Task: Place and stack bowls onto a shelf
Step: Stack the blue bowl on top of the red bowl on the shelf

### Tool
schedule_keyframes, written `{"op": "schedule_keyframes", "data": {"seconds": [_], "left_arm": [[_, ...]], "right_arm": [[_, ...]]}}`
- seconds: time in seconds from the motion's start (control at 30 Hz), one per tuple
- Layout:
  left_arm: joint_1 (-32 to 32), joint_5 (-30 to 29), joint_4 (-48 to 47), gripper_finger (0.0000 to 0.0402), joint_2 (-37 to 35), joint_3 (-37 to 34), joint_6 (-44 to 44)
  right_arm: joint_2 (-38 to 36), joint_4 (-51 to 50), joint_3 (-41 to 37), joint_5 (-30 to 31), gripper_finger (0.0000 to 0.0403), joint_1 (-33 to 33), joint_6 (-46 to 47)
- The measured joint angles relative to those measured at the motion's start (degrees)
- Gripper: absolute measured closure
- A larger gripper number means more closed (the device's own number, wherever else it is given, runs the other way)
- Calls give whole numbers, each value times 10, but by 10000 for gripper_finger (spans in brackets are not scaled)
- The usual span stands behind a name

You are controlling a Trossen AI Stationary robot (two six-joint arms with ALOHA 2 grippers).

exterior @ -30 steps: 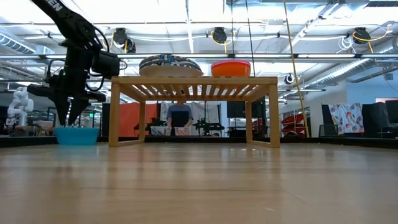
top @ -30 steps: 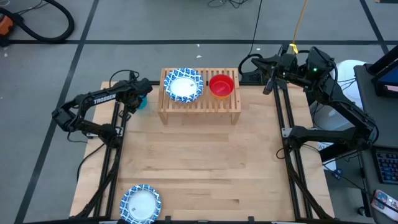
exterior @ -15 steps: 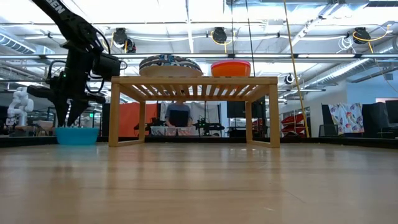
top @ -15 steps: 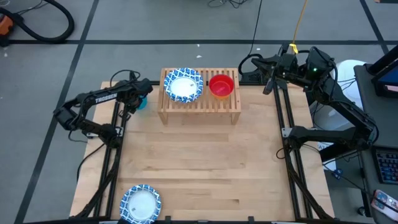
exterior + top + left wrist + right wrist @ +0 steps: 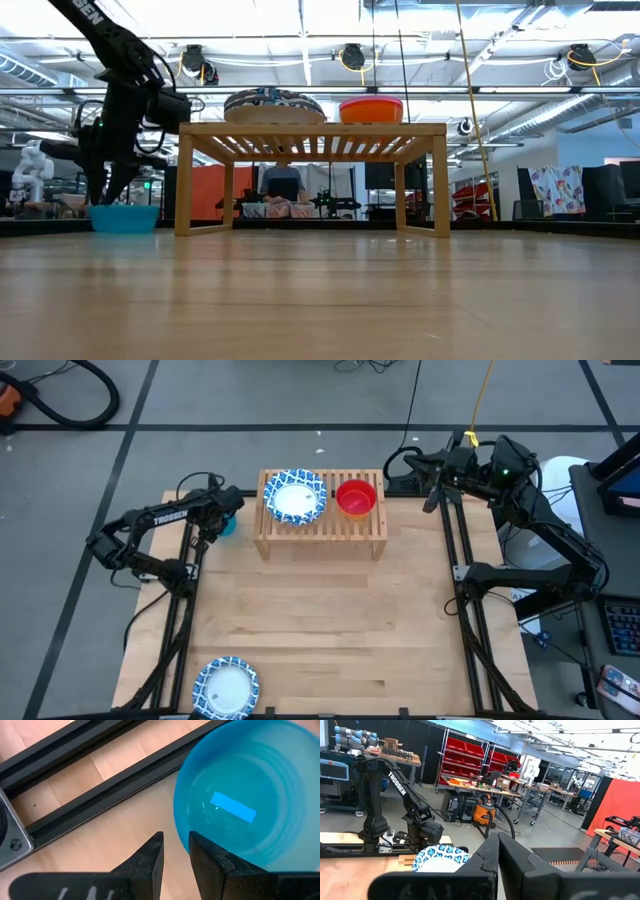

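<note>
A teal bowl (image 5: 229,526) (image 5: 125,217) sits on its base on the table at the far left, beside the shelf (image 5: 322,532). My left gripper (image 5: 175,847) (image 5: 104,198) points down over the bowl's left rim, open by a narrow gap. On the shelf's slatted top (image 5: 315,128) stand a blue-patterned bowl (image 5: 295,496) and a red bowl (image 5: 356,497). Another blue-patterned bowl (image 5: 226,687) lies at the near left edge. My right gripper (image 5: 497,842) (image 5: 430,498) hangs raised beyond the far right corner, shut on nothing. My left gripper's fingers stand on either side of the teal bowl's rim (image 5: 179,827), one finger (image 5: 202,852) over the inside and one (image 5: 152,852) outside, coming from above and pointing down. Whether they touch the rim I cannot tell. The bowl rests upright on the table.
Dark frame rails (image 5: 100,795) run along the table's left side close to the teal bowl. The wide middle of the wooden tabletop (image 5: 330,620) lies bare in front of the shelf. Beyond the table a person (image 5: 283,185) sits at a desk.
</note>
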Motion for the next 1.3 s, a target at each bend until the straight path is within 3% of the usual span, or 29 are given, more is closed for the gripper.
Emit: {"op": "schedule_keyframes", "data": {"seconds": [0.27, 0.63, 0.87, 1.13, 1.3], "left_arm": [[0, 12, 70, 304, 0, -45, 14], [13, 7, 69, 307, 0, -49, 140], [30, 6, 67, 386, -1, -47, 228], [46, 8, 64, 396, -4, -47, 311], [59, 23, 59, 397, -47, -46, 336]], "right_arm": [[0, -4, 0, 0, 403, 0, 0], [0, -3, 0, 0, 403, 0, 0], [0, -3, 0, 0, 403, 0, 0], [0, -8, 0, -1, 403, 0, 0], [0, -19, 0, -1, 403, 0, 0]]}}
